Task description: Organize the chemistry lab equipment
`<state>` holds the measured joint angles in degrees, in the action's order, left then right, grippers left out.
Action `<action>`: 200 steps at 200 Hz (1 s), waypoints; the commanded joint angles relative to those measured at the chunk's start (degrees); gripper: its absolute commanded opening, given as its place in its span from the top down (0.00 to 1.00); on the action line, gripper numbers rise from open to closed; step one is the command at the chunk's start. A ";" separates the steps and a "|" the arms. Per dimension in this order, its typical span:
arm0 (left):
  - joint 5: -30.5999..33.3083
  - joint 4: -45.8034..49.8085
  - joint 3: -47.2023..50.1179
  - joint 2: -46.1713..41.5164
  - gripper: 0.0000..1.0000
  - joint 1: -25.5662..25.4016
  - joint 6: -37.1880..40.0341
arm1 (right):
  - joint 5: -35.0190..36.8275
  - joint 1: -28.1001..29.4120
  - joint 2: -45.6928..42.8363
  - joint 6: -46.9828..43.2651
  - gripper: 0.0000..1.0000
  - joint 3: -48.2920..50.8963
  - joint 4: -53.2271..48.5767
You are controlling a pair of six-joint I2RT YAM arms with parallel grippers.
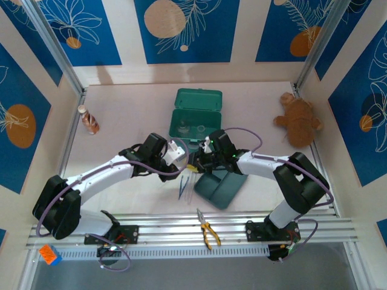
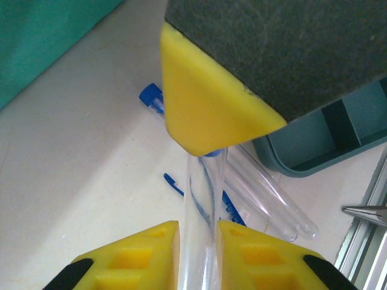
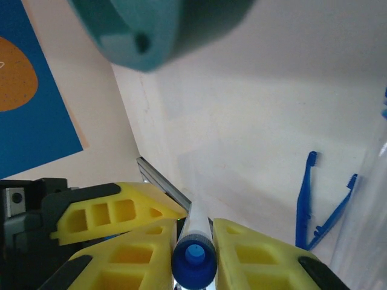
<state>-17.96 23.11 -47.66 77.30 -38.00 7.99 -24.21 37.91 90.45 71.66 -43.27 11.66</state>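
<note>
My left jaws are closed on a clear test tube (image 2: 202, 241), pinched between them above the surface (image 2: 72, 181). My right jaws clamp its other end, at the blue cap (image 3: 195, 261). Spare tubes (image 2: 266, 199) lie just beside the green tray (image 2: 326, 139).

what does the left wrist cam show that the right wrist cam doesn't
Left wrist: a teal divided tray on the white table, plus a pliers tip. Right wrist: a blue wall panel and the blue cap of the gripped tube. Shared: a clear test tube pinched in the camera's own claw, left claw or right claw, and blue tweezers on that table.
</note>
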 commanded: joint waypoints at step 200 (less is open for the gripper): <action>-2.30 1.33 -4.17 -1.97 0.57 16.64 -0.40 | 27.38 10.36 -7.22 -20.66 0.79 -27.45 -46.33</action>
<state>-18.59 24.95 -48.82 75.16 -27.73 8.75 -2.85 46.19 82.04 55.88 -64.69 -26.48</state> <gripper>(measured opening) 0.434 0.210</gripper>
